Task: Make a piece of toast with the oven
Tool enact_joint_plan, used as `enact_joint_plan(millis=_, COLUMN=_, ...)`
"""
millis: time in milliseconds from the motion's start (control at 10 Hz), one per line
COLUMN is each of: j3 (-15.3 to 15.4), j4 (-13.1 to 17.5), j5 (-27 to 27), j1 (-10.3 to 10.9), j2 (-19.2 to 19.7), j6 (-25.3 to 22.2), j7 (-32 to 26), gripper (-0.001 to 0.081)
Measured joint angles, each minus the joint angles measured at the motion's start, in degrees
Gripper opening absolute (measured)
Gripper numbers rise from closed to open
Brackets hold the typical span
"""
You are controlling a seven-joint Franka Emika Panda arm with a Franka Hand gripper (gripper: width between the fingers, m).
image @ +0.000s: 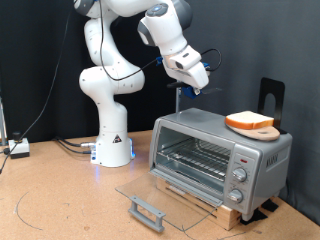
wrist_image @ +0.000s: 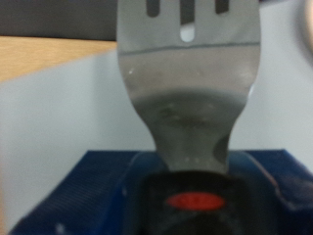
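The oven (image: 215, 150) stands on the table at the exterior view's right. Its glass door (image: 160, 195) lies dropped open and the wire rack (image: 190, 155) inside is bare. The piece of toast (image: 248, 121) lies on a tan board (image: 264, 131) on the oven's top. My gripper (image: 193, 82) hangs in the air above the oven's left end, apart from the toast. It is shut on a grey slotted spatula (wrist_image: 191, 88) with a black handle (wrist_image: 191, 201). The spatula shows as a thin shape (image: 181, 95) below the hand.
The oven sits on a wooden block (image: 200, 200). A black stand (image: 271, 95) rises behind the oven. The robot base (image: 112, 140) stands at the back left, with cables and a small box (image: 18, 148) at the far left. Bare table lies in front.
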Motion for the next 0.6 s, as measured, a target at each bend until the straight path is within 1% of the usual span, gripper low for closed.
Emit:
enact_joint_plan(millis=100, j3=-0.2, j4=-0.5, j5=0.0, j1=-2.0, j2=0.0, j6=2.9, j7=1.7, gripper=0.0395)
enact_joint_plan(millis=300, j3=-0.6, j4=-1.2, j5=-0.3, j1=-6.3, j2=0.1, j6=7.5, j7=2.7, gripper=0.0395)
enact_joint_plan(millis=400, j3=-1.1, j4=-1.2, j5=-1.1, j1=-8.4, j2=0.2, j6=8.0, j7=2.7, gripper=0.0395)
enact_joint_plan(millis=600, j3=-3.4, j4=-1.1, j5=-4.6, j1=-11.9, j2=0.6, j6=6.4, j7=1.8, gripper=0.0395)
